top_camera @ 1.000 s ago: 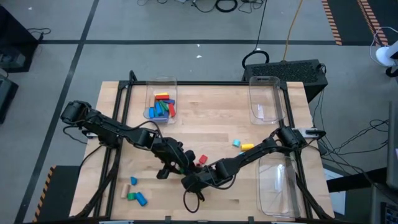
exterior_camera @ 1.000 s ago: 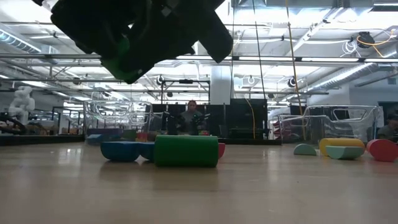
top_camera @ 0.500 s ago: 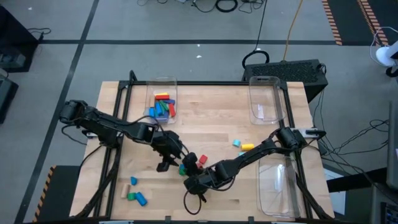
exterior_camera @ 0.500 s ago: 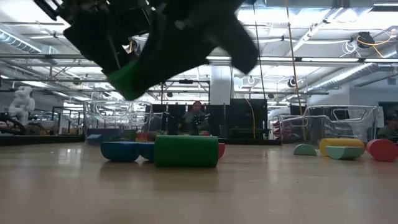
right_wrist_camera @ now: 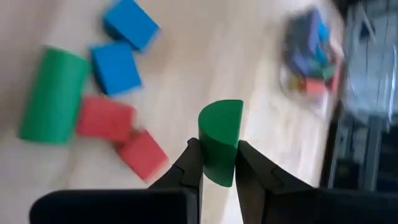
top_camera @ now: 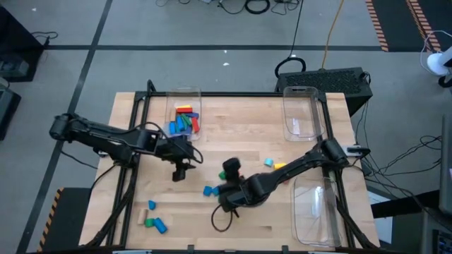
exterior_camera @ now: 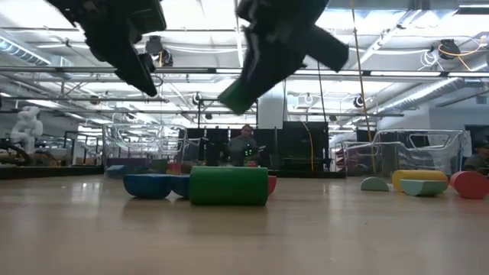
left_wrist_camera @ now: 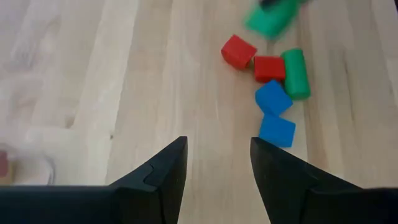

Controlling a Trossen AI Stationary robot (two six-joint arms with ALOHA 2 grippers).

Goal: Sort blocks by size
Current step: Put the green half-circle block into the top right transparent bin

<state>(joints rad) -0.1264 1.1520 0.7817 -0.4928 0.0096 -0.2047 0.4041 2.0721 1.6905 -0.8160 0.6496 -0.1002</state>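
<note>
My right gripper [top_camera: 229, 169] is shut on a green half-round block [right_wrist_camera: 221, 130] above the table's middle; the block also shows in the low view [exterior_camera: 238, 95]. Under it on the table lie a green cylinder [right_wrist_camera: 53, 96], two red blocks [right_wrist_camera: 106, 118] and two blue blocks [right_wrist_camera: 115, 68], each resting flat on the wood. My left gripper [top_camera: 180, 167] is open and empty, left of that cluster and above the table; its wrist view shows the same cluster [left_wrist_camera: 273, 98]. A clear bin [top_camera: 182, 116] at the far left holds several coloured blocks. My right gripper pinches the green half-round block between its two fingers, on the block's two opposite sides near its lower end [right_wrist_camera: 217, 167]. The fingers come from above, pointing down. The block is lifted clear of the table, its half-round end face [right_wrist_camera: 221, 115] showing beyond the fingertips.
A blue block [top_camera: 268, 162] and a yellow block [top_camera: 280, 166] lie right of centre. Four blocks [top_camera: 152, 222] lie at the near left. One clear bin [top_camera: 302, 113] stands at the far right and another [top_camera: 318, 212] at the near right edge.
The two grippers were close together over the cluster with the green block between them. My left gripper has drawn back toward the table's left and far edges. My right gripper has gone toward the far edge, carrying the green block clear of the table.
</note>
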